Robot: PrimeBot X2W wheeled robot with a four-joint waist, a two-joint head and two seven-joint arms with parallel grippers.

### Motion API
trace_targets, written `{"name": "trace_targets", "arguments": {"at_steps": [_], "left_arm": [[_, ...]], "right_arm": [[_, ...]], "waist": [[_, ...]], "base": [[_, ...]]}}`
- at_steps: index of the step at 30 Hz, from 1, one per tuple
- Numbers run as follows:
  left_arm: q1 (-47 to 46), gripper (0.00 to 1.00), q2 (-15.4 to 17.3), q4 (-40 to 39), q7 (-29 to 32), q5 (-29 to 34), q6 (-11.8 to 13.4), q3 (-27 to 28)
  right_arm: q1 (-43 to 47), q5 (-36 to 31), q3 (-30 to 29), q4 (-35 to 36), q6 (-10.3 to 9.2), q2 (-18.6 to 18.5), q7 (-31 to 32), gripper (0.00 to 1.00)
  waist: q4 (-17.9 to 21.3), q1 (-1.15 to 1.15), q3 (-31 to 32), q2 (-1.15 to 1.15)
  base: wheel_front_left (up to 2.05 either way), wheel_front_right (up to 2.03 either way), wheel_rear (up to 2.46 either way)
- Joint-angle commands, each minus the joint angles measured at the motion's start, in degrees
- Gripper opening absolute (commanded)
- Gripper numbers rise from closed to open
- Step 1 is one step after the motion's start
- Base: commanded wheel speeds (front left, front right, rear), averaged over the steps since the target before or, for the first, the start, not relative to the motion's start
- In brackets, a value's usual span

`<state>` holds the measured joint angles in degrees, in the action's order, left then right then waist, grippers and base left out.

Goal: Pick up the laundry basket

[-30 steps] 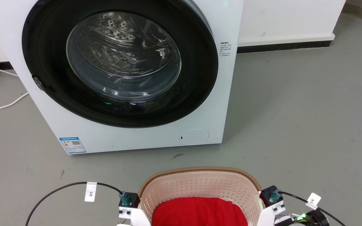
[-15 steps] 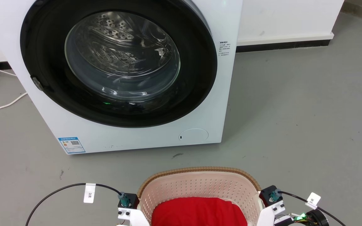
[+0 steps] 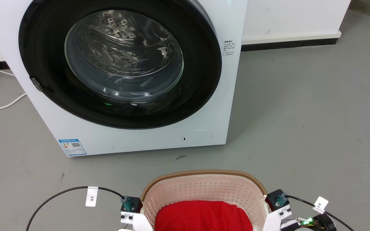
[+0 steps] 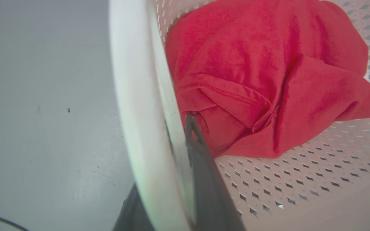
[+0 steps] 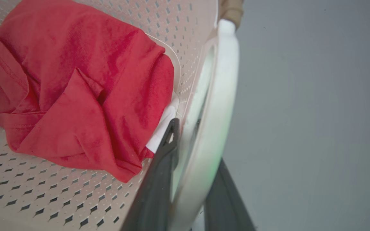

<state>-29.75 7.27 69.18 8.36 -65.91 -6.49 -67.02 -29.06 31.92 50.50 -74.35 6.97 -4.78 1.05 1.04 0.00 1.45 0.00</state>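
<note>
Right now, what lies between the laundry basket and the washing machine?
Head view: between laundry basket and washing machine, bare grey floor with one small dark mark.

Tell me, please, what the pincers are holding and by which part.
The laundry basket: left pincer clamps its left white handle, right pincer its right handle.

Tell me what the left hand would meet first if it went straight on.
Probably the red cloth in the basket: the left hand's inner finger points at it, very near. Its outer finger, outside the handle, aims at the floor.
</note>
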Motion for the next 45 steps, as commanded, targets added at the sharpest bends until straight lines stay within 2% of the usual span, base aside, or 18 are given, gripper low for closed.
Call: {"name": "trace_targets", "arguments": {"at_steps": [1,45], "left_arm": [[-1.6,0.0,-2.6,-2.3,-0.9,-0.2,-1.8,-0.7],[-2.3,0.0,-2.0,-2.0,-2.8,-3.5,-1.8,-5.0]], "right_arm": [[-0.5,0.0,1.1,1.1,0.94,2.3,-0.3,0.0],[-0.5,3.3,4.8,1.0,0.95,1.6,-0.4,0.0]], "waist": [[0.0,0.0,0.0,0.0],[0.0,0.0,-0.4,0.0]], "base": [[0.0,0.0,0.0],[0.0,0.0,0.0]]}}
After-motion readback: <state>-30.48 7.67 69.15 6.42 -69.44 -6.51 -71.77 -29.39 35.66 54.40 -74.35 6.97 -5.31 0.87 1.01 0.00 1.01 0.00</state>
